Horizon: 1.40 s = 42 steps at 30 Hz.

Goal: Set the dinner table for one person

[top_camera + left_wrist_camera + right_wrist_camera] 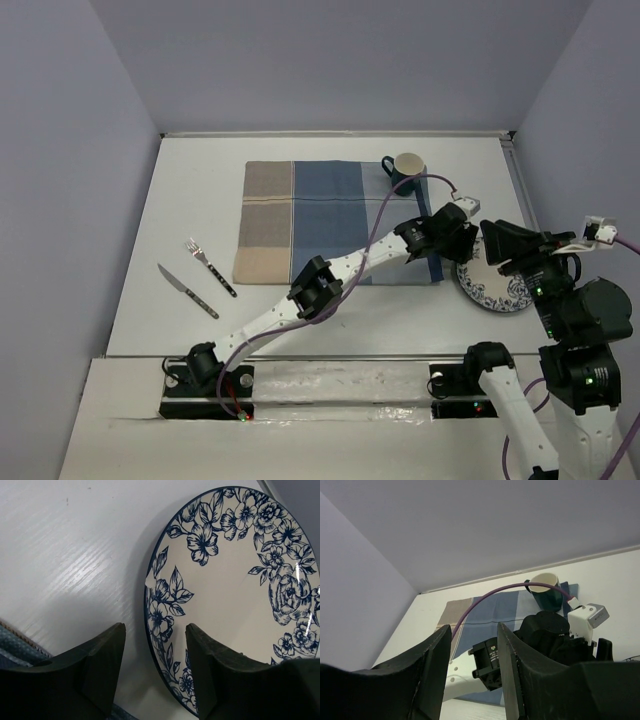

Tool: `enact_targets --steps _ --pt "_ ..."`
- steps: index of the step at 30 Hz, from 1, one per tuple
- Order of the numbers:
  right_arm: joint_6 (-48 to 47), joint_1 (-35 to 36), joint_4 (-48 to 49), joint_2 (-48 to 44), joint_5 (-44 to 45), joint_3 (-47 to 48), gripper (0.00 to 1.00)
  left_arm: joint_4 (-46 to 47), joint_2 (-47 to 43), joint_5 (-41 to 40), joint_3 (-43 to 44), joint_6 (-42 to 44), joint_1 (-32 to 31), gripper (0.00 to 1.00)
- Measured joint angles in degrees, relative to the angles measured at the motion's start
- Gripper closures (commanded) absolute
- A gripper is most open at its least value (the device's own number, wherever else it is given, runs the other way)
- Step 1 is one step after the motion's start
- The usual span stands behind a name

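Observation:
A white plate with blue flowers lies on the white dinner table at the right, just off the blue-and-tan placemat. My left gripper reaches across to the plate's left edge. In the left wrist view it is open and straddles the rim of the plate, one finger over the table and one over the plate. My right gripper hovers over the plate, open and empty, and faces the left wrist. A dark teal mug stands on the placemat's far right corner.
A fork and a knife lie on the table left of the placemat. The mug and placemat show behind the left wrist. Walls close the table on three sides. A purple cable arcs over the left arm.

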Motion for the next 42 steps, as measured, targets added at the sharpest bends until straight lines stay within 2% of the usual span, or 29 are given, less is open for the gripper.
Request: enact_targets --steps 5,9,10,11,12,13,16,20,27,36,42 --pt "0.0 0.0 -0.28 0.0 0.02 -0.13 0.53 0.22 0.42 2.84 0.09 -0.79 0.24 0.51" --pt "0.02 0.0 -0.48 0.0 0.04 -0.22 0.53 0.52 0.74 5.11 0.09 -1.14 0.11 0.67" --pt "0.02 0.0 -0.5 0.0 0.02 -0.28 0.53 0.46 0.83 5.64 0.09 -1.29 0.11 0.78" --pt "0.02 0.0 -0.52 0.02 0.02 -0.37 0.53 0.59 0.96 6.08 0.09 -1.42 0.11 0.83" --pt "0.04 0.0 -0.57 0.04 0.02 -0.44 0.53 0.92 1.05 6.38 0.09 -1.88 0.11 0.96" --pt "0.02 0.0 -0.72 0.11 0.04 -0.46 0.53 1.2 1.05 6.67 0.09 -2.69 0.11 1.0" --pt "0.02 0.0 -0.87 0.17 0.15 -0.46 0.53 3.82 1.05 8.68 0.22 -6.43 0.24 1.0" --pt "0.04 0.0 -0.9 0.28 0.28 -0.44 0.53 5.2 0.94 9.46 1.07 -7.17 0.02 1.0" --pt "0.22 0.0 -1.68 1.01 0.33 0.5 0.53 1.11 1.09 10.45 6.82 -5.79 -0.04 1.0" --pt "-0.02 0.0 -2.99 1.14 1.25 5.77 0.49 -1.09 -0.76 13.73 6.84 -6.6 1.73 1.0" --pt "-1.16 0.0 -5.77 1.14 3.85 8.74 0.45 -1.95 -5.68 13.4 6.84 -6.78 5.27 1.0"
